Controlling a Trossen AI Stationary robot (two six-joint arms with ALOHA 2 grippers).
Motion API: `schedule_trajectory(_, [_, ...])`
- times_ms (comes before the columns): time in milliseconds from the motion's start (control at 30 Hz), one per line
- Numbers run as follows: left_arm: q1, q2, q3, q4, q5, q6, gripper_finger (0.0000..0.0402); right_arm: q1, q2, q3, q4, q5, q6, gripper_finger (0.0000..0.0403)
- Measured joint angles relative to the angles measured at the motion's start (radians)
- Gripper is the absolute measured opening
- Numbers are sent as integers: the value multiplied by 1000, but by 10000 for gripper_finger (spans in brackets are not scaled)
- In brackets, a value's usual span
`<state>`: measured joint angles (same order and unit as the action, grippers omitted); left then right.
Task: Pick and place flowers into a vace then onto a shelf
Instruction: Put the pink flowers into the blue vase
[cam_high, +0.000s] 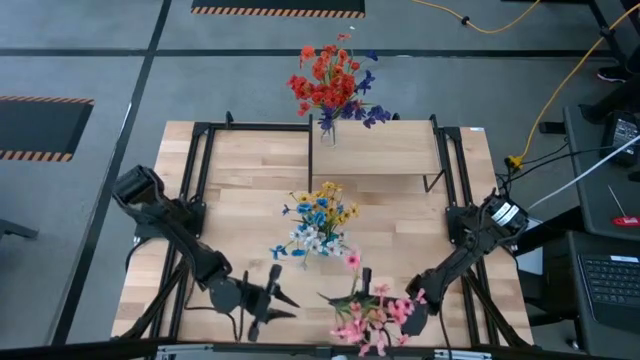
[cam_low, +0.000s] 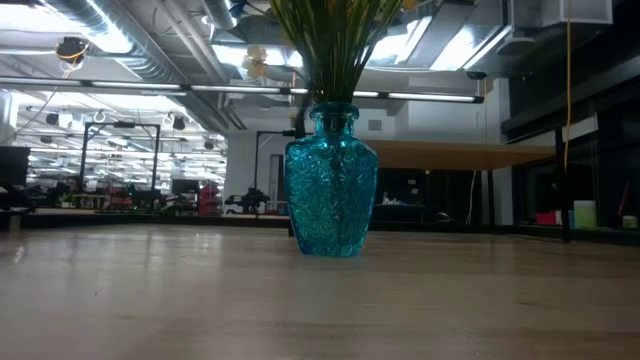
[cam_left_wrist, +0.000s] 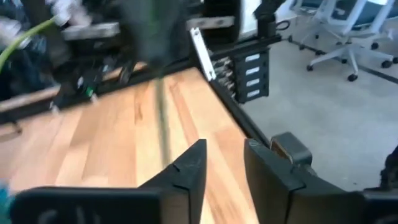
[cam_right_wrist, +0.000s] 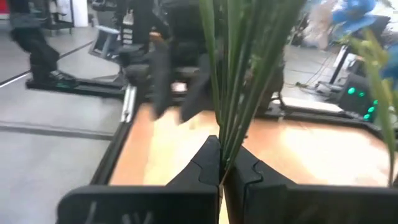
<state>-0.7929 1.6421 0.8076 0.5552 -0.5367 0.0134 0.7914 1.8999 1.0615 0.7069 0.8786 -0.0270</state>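
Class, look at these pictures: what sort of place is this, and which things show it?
Probably an industrial robotics lab: hazard-striped floor markings, exposed ceiling ducts, swivel office chairs, and a wooden table between robot arms.

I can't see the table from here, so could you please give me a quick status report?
Right gripper shut on pink flowers, near edge. Left gripper open, holding nothing. Blue-yellow bunch in teal vase mid-table; red bunch on shelf.

Vase of flowers (cam_high: 335, 90) on the shelf (cam_high: 390, 148) at the bench's (cam_high: 250, 210) far edge, second vase (cam_low: 331, 180) mid-bench, loose bunch (cam_high: 372, 312) at the near edge
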Motion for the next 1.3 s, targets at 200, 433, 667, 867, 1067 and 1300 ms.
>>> schedule_trajectory(200, [3, -114, -91, -36, 2, -82, 48, 14, 0, -7, -108, 4, 129, 0])
schedule_trajectory(433, [3, -130, -131, -32, 5, -110, 9, 22, -72, -86, -112, 80, 173, 0])
schedule_trajectory(667, [3, -130, -131, -34, 6, -108, 5, 54, -236, -246, -127, 198, 221, 0])
schedule_trajectory(867, [17, -130, -131, -32, 5, -106, 7, 48, -338, -319, -92, 215, 202, 0])
schedule_trajectory(1067, [36, -130, -131, -35, 6, -105, 3, -3, -349, -322, -8, 213, 94, 0])
schedule_trajectory(1300, [45, -130, -131, -36, 6, -105, 6, -60, -348, -322, 68, 151, -12, 0])
